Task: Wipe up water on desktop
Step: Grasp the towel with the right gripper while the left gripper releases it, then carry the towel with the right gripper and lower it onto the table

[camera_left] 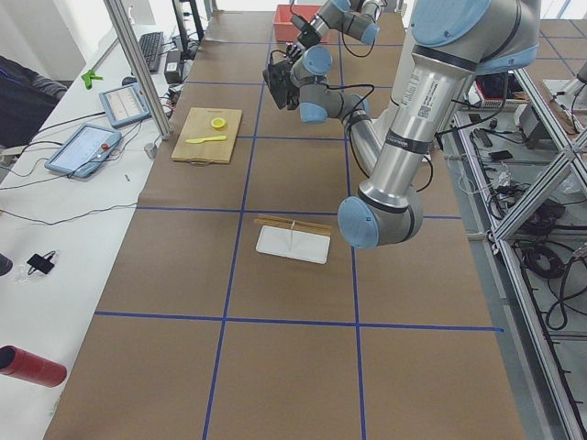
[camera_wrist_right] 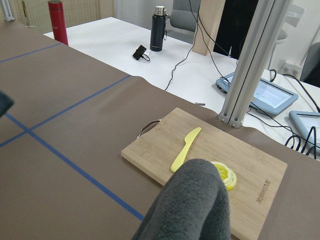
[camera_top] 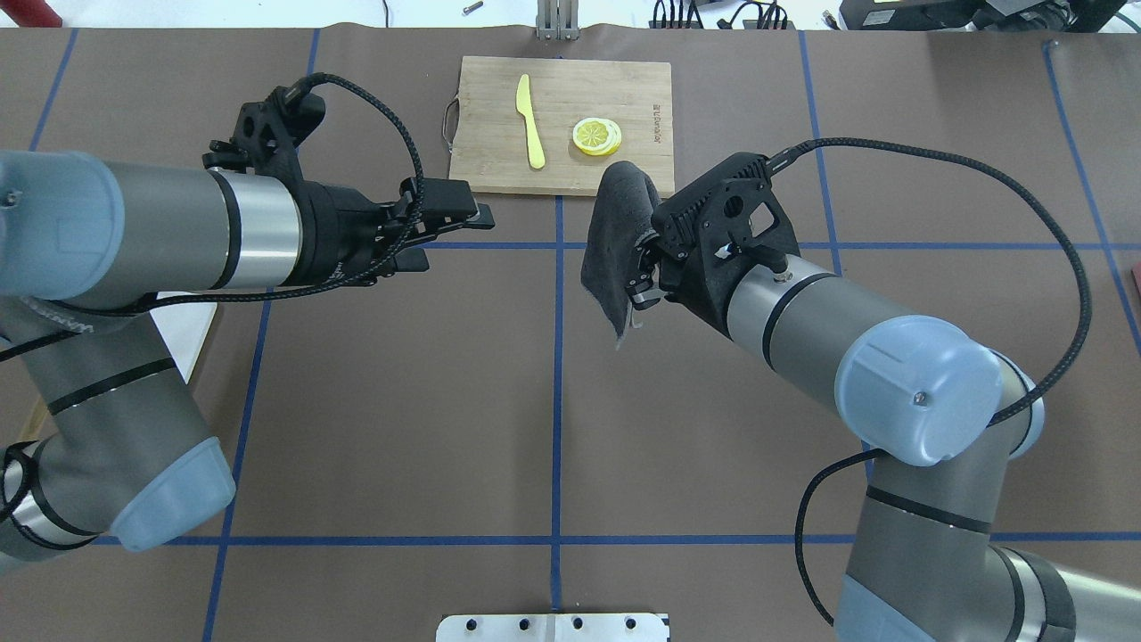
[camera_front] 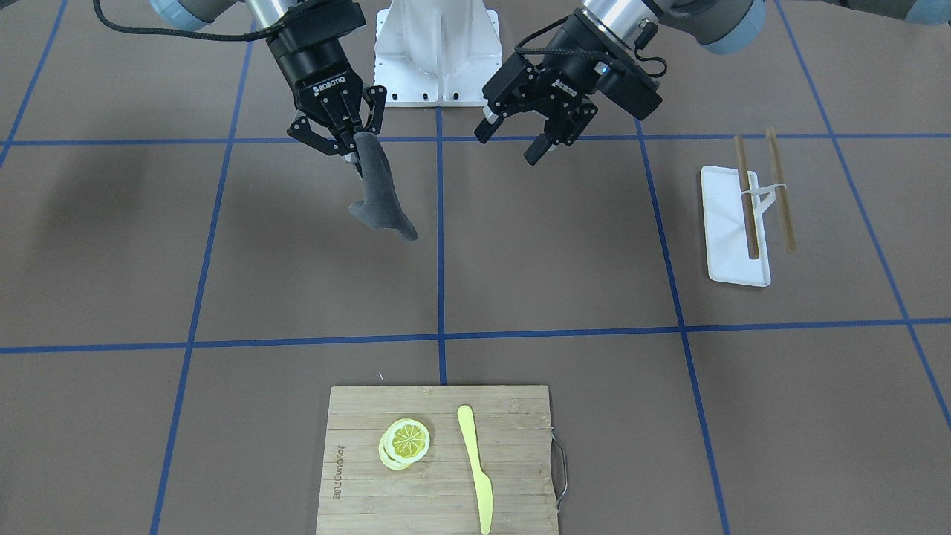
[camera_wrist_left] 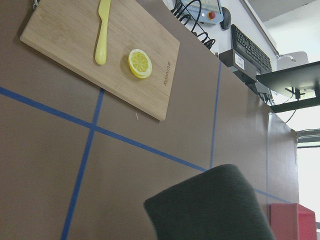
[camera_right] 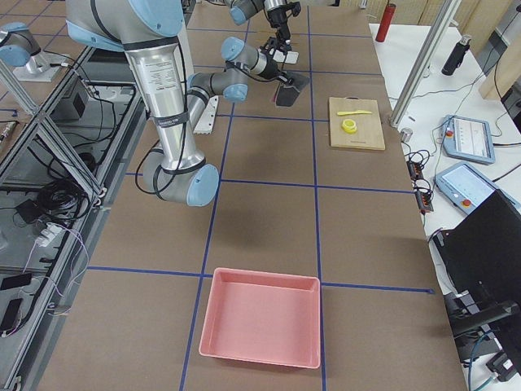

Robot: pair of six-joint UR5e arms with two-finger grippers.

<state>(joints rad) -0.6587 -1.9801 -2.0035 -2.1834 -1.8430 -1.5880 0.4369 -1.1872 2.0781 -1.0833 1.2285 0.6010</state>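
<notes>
The right end effector (camera_front: 354, 145) is closed narrow on the upper edge of a dark grey cloth (camera_front: 380, 202). The cloth is soft and thick like fleece. It hangs free with its long axis nearly vertical, and in the front-facing view its lower end bends toward 5 o'clock. The surface (camera_front: 557, 260), matte brown with thin blue tape lines, lies straight below the cloth and seems not to touch it, so I judge the coming move goes downward with this arm. I find no wet patch in any view. The left end effector (camera_front: 514, 141) stands wide and empty, at 3 o'clock from the cloth. In the overhead view a bamboo cutting board (camera_top: 562, 125) lies at 12 o'clock.
</notes>
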